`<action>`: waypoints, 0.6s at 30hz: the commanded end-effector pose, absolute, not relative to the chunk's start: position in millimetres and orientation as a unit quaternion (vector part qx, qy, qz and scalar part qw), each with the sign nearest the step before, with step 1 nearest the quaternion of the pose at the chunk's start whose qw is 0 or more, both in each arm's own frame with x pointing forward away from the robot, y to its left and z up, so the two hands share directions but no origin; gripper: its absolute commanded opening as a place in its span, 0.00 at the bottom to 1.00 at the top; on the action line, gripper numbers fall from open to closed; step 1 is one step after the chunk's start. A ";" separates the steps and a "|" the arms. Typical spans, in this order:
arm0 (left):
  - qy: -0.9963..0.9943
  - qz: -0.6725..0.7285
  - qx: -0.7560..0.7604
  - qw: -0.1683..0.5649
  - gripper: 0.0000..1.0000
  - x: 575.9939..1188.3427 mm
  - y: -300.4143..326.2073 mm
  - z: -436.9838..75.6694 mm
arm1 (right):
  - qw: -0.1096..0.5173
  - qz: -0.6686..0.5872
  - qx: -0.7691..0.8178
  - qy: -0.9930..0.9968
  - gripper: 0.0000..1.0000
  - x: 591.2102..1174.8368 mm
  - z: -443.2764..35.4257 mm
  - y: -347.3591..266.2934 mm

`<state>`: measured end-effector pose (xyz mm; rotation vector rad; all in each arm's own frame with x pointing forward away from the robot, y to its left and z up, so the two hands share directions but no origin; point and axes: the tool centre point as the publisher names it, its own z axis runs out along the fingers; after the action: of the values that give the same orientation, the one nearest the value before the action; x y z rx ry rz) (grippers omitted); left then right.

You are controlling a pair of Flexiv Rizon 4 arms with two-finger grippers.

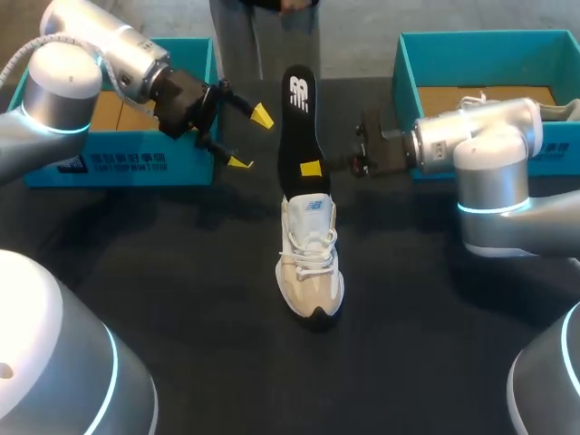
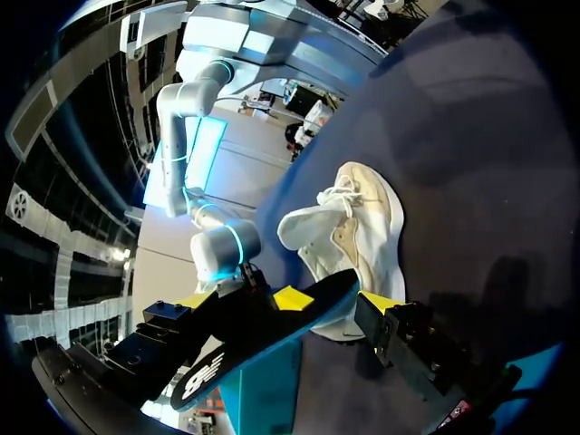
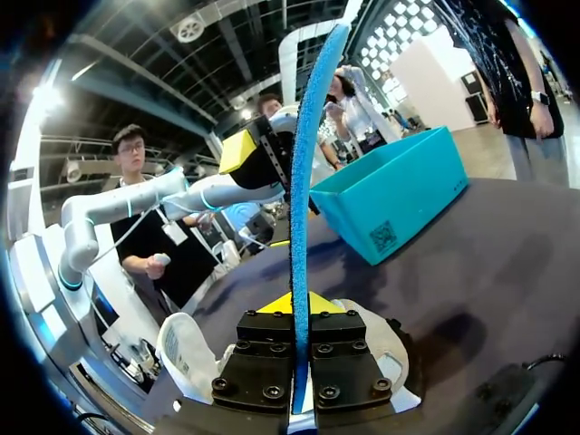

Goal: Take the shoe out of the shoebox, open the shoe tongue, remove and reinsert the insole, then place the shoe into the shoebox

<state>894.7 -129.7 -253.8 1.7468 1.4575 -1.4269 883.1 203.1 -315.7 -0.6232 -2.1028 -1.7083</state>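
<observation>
A white and beige sneaker (image 1: 310, 263) stands on the dark table, toe towards the front. Above its heel end a black insole (image 1: 297, 122) with a blue underside is held upright. My right gripper (image 1: 311, 169) is shut on the insole's lower part. In the right wrist view the insole (image 3: 304, 172) shows edge-on, clamped by the right gripper (image 3: 292, 306), with the sneaker (image 3: 186, 355) below. My left gripper (image 1: 251, 139) is open just left of the insole, apart from it. From the left wrist, the insole (image 2: 258, 343) crosses ahead of the left gripper (image 2: 287, 300), and the sneaker (image 2: 358, 231) lies beyond.
A teal shoebox (image 1: 118, 165) stands at the back left behind my left arm. A second teal shoebox (image 1: 426, 54) stands at the back right behind my right arm. Bare dark table surrounds the shoe in front.
</observation>
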 end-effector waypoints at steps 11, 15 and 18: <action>0.523 -0.524 0.636 0.219 1.00 903.1 -133.4 -256.9 | 0.185 -0.597 -0.237 -0.744 0.00 874.6 -330.5 202.6; 0.522 -0.525 0.637 0.215 1.00 903.3 -133.8 -257.7 | 0.186 -0.593 -0.242 -0.745 0.00 871.3 -334.2 201.8; 0.521 -0.525 0.638 0.214 1.00 903.2 -134.6 -257.9 | 0.185 -0.591 -0.244 -0.746 0.00 868.9 -335.1 201.0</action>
<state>900.5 -133.4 -256.8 1.7665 1.4503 -1.4519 873.3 200.2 -334.3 -0.6775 -2.0962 -1.6657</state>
